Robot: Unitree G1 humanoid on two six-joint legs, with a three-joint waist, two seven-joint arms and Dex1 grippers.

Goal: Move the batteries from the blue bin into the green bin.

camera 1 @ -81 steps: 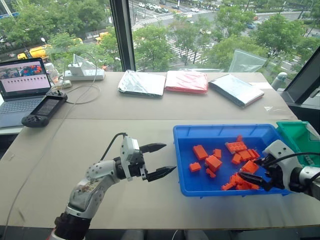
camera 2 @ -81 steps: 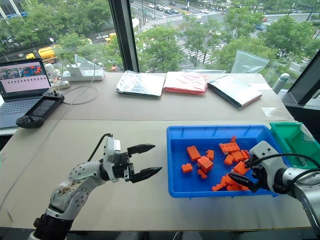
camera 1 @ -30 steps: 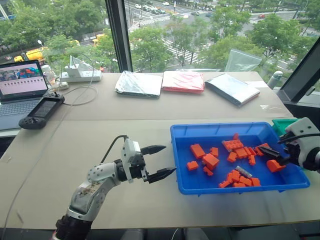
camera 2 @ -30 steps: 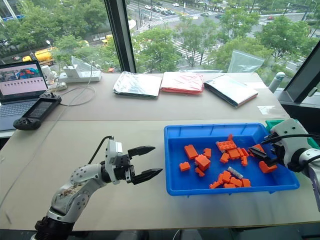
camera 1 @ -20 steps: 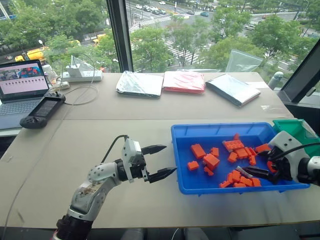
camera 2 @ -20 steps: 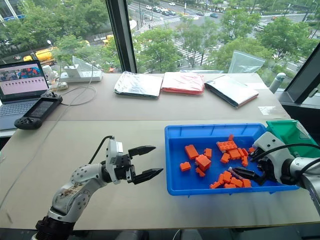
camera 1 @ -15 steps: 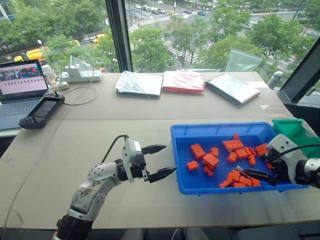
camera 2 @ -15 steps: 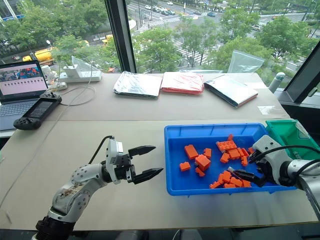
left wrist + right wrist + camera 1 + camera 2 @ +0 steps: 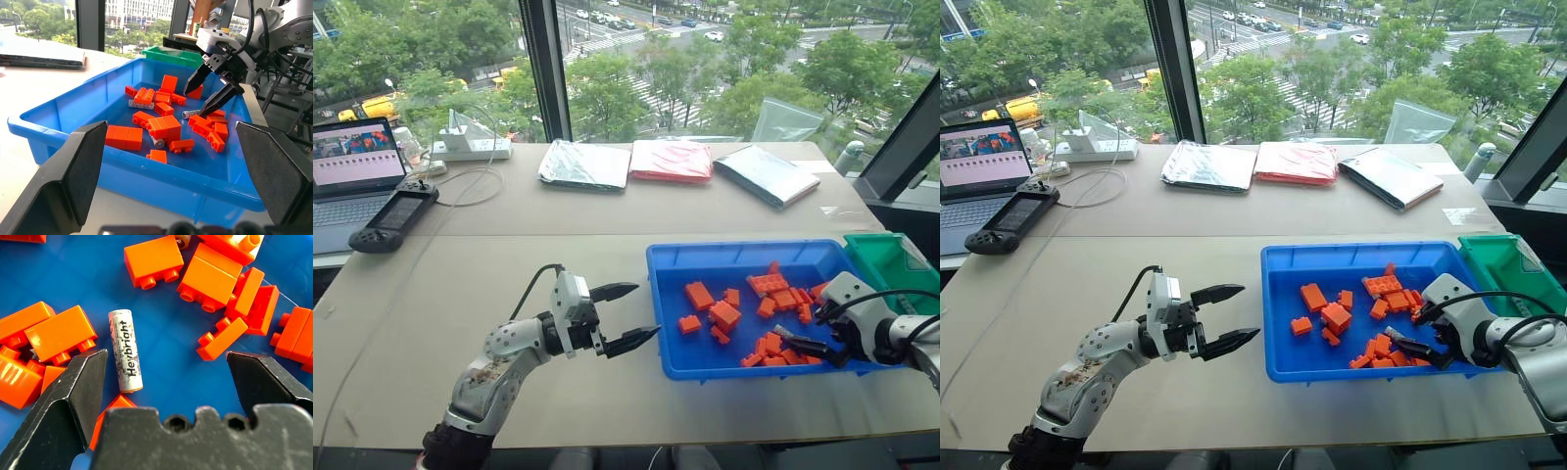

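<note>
One beige table (window behind)

We see orange blocks in the bright blue bin, a silvery-white battery (black lettering), and a green bin.

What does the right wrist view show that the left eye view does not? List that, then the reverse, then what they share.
Right wrist view: the lettering on a battery, which lies on the bin floor between the open fingers of the right gripper.
Left eye view: the open left gripper outside the blue bin, the green bin and a laptop.
Both: the blue bin, the orange blocks and the right gripper.
</note>
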